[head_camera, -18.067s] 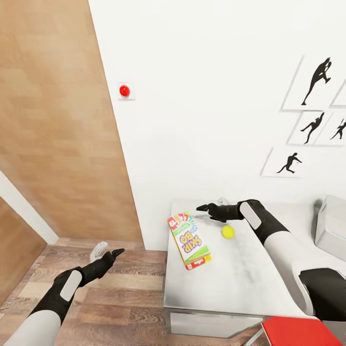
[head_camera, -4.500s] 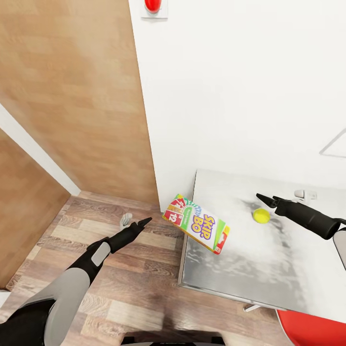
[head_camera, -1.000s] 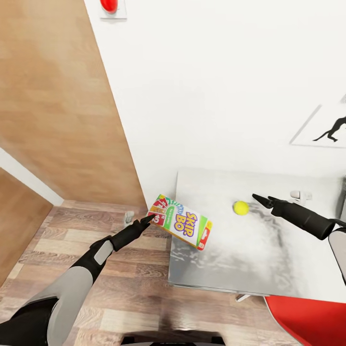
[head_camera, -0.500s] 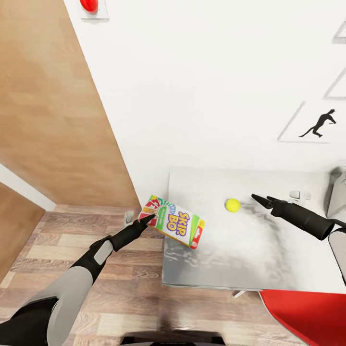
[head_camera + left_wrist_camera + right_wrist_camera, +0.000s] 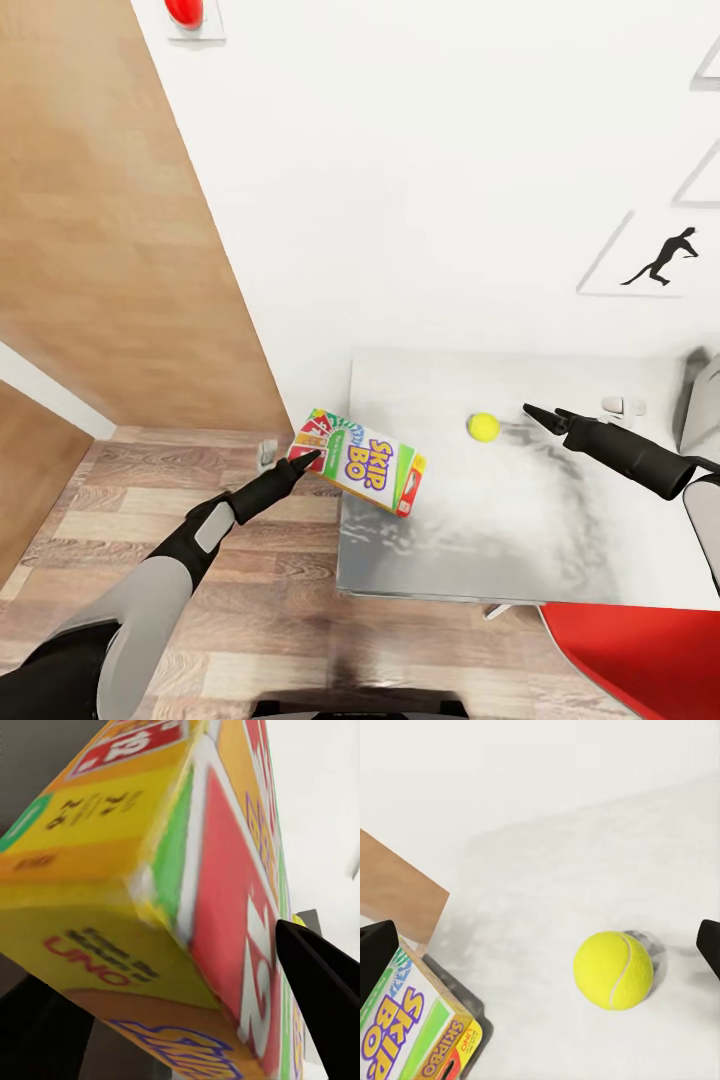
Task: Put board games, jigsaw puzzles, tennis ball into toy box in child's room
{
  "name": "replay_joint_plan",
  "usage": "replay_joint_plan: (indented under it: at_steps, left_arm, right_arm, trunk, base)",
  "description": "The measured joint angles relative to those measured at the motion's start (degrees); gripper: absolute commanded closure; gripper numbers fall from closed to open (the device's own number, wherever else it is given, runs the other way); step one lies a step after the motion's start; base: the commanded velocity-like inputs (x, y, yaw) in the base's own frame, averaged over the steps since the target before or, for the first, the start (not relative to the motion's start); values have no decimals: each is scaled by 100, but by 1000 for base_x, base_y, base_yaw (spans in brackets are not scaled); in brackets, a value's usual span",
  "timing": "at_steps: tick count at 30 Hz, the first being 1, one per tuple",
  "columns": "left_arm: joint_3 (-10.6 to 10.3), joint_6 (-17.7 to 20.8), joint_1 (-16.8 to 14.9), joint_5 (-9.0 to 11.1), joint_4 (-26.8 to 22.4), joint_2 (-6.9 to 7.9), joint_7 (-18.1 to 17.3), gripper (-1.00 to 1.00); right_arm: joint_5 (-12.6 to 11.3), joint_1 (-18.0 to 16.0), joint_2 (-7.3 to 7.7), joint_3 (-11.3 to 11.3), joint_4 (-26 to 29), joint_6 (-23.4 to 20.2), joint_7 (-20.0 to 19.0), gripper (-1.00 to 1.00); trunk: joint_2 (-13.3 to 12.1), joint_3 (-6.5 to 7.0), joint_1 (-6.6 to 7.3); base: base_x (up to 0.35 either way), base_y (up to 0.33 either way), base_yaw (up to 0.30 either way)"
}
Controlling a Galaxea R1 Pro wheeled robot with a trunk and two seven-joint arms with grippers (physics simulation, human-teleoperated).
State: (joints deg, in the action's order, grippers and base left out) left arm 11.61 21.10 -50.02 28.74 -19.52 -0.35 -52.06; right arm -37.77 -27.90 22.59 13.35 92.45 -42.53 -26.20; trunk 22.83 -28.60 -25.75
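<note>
Skip-Bo box (image 5: 362,474) overhanging table (image 5: 500,540) edge is clasped by left gripper (image 5: 306,459) | right gripper (image 5: 545,414) spread, empty, near tennis ball (image 5: 483,427) | firm grip advised before lifting

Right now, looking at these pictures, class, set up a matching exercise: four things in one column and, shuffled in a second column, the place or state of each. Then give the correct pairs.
Things:
1. Skip-Bo box
2. tennis ball
3. left gripper
4. red chair

Places or states:
A. lying free on the table, ahead of the right gripper
B. fingers around the box's corner
C. jutting out past the table's edge
D. tucked at the table's near corner

Pairs: 1-C, 2-A, 3-B, 4-D
</note>
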Motion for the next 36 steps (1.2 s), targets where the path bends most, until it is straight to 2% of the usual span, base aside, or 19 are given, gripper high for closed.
replay_joint_plan:
  at_steps: [8, 14, 19, 32, 36]
  left_arm:
    - [-8, -3, 6, -2, -32, 5, -9, 100]
    - [-14, -35, 32, -40, -188, 23, -396, 100]
    - [-8, -34, 42, -42, -230, 32, -524, 100]
    - [-4, 38, 49, -24, -258, 58, -601, 100]
    - [-2, 65, 49, -18, -263, 51, -610, 100]
  right_arm:
    - [0, 0, 0, 1, -1, -2, -1, -100]
    - [0, -1, 0, 2, 0, -6, -1, -100]
    - [0, 3, 0, 2, 0, -6, -2, -100]
    - [1, 19, 1, 9, 0, -6, -11, -100]
    - [3, 23, 4, 10, 0, -5, -180, -100]
  trunk:
    - [0, 0, 0]
    - [-1, 0, 0]
    - [-1, -1, 0]
    - [-1, -1, 0]
    - [-1, -1, 0]
  base:
    - [0, 0, 0]
    - [0, 0, 0]
    - [0, 0, 0]
    - [0, 0, 0]
    - [0, 0, 0]
